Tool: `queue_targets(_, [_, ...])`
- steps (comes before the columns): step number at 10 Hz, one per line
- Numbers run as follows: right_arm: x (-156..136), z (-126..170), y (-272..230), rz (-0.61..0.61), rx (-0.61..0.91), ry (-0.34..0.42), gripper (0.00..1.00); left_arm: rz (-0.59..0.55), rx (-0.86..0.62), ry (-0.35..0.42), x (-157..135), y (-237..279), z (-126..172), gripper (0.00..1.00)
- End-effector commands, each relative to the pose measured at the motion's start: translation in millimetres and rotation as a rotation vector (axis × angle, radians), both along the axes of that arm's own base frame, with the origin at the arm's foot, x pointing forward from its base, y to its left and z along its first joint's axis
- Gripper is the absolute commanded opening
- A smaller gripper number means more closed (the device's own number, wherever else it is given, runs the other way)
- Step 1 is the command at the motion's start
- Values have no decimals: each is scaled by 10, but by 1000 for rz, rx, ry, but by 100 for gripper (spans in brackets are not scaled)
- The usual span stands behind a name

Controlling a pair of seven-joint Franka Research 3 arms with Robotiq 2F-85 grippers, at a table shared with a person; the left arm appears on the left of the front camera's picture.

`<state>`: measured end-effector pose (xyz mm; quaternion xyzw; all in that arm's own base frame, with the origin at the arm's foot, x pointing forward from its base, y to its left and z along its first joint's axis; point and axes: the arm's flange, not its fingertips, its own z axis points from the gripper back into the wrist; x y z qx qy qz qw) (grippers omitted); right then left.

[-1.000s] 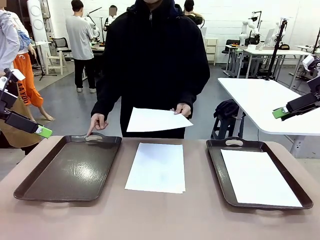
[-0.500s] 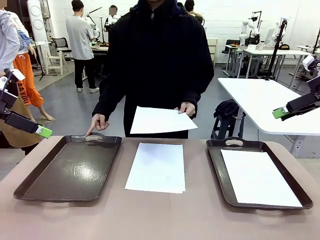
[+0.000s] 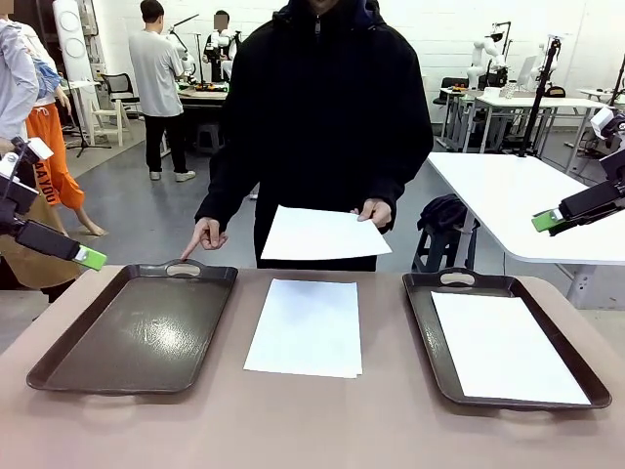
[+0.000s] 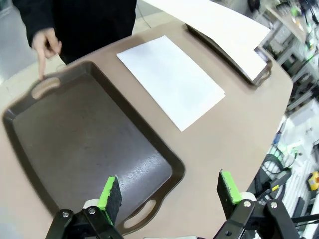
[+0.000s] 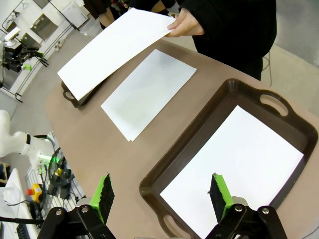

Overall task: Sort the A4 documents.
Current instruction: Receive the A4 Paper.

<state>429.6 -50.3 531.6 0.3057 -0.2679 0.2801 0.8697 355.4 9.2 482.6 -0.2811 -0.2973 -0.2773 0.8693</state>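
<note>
Lifting slightly, the person's pointing hand [image 3: 203, 237] is now hovering above the left tray's [image 3: 70, 332] far handle, while the offered A4 sheet [image 3: 322, 234] is hanging over the table's [image 3: 312, 420] far edge. Left wrist: the left gripper [image 4: 169, 191] is gaping over that empty tray. Right wrist: the right gripper [image 5: 162, 193], also open, is hanging over the right tray [image 5: 149, 185], which is holding one sheet [image 5: 234, 169]. Pinching the offered sheet's edge and laying it flat seems best.

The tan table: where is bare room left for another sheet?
Barest: the floor of the left dark brown handled tray. Strips of tan table run between the central stack of white paper sheets and each tray, and along the near edge. The right dark tray is taken by a white sheet.
</note>
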Motion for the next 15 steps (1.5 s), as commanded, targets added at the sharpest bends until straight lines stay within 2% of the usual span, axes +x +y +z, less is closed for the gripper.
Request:
queue_targets(1, [11, 2, 15, 3, 17, -2, 100, 75, -142, 161, 565, -372, -220, 100])
queue_targets(5, [11, 2, 15, 3, 17, -2, 100, 117, -322, 321, 1320, -895, -236, 100])
queue_targets(8, [11, 2, 15, 3, 17, -2, 100, 187, -390, 392, 1817, -1237, -274, 100])
queue_targets(12, [11, 2, 15, 3, 17, -2, 100, 122, -524, 536, 2081, -1775, -339, 100])
queue_targets(15, [11, 2, 15, 3, 17, -2, 100, 124, -582, 593, 2217, -2028, -444, 100])
